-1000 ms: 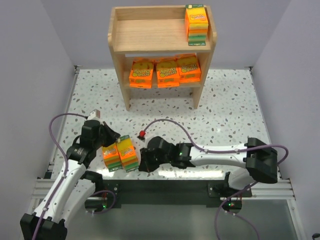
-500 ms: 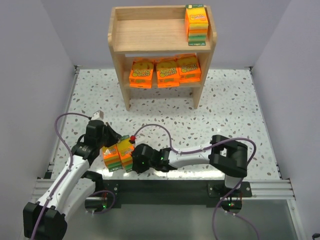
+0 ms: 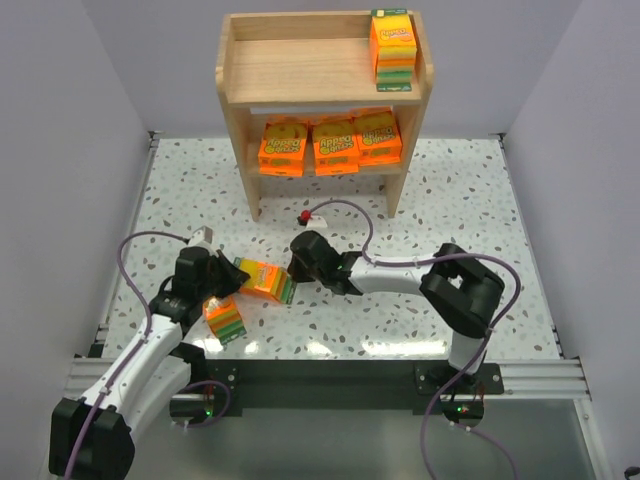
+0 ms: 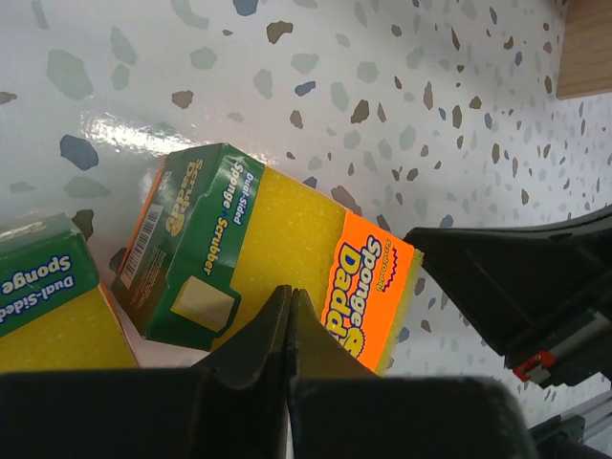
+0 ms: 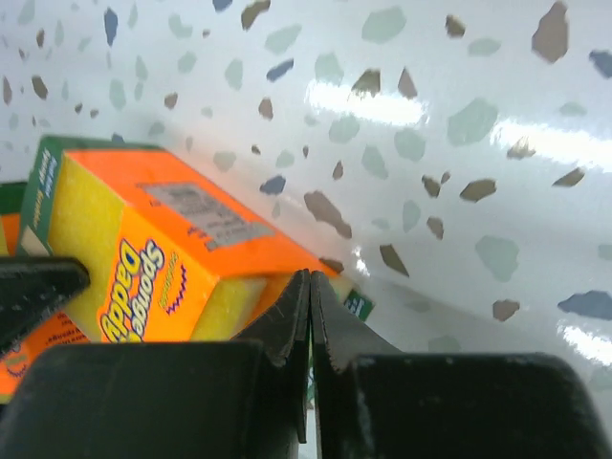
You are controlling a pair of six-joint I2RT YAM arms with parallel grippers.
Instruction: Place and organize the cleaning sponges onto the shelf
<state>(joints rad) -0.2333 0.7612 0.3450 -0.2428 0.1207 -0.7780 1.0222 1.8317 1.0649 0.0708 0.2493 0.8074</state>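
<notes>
One yellow-and-green sponge pack (image 3: 266, 280) lies on its side on the table between my two grippers; it also shows in the left wrist view (image 4: 277, 239) and the right wrist view (image 5: 143, 258). My left gripper (image 3: 232, 279) is shut and empty at its left end, tips over the pack (image 4: 290, 296). My right gripper (image 3: 296, 272) is shut and empty at its right end (image 5: 309, 282). A second yellow-and-green pack (image 3: 225, 318) lies nearer the left arm. The wooden shelf (image 3: 300, 75) holds one yellow-and-green pack (image 3: 394, 47) on top and three flat orange packs (image 3: 330, 143) below.
Grey walls close in the table on the left, right and back. The right arm's cable with a red connector (image 3: 305, 215) loops over the table in front of the shelf. The metal rail (image 3: 320, 375) runs along the near edge.
The right gripper moved from the near edge up towards the table's middle. One pack left its place beside the other, moved away and to the right, and now lies on its side.
</notes>
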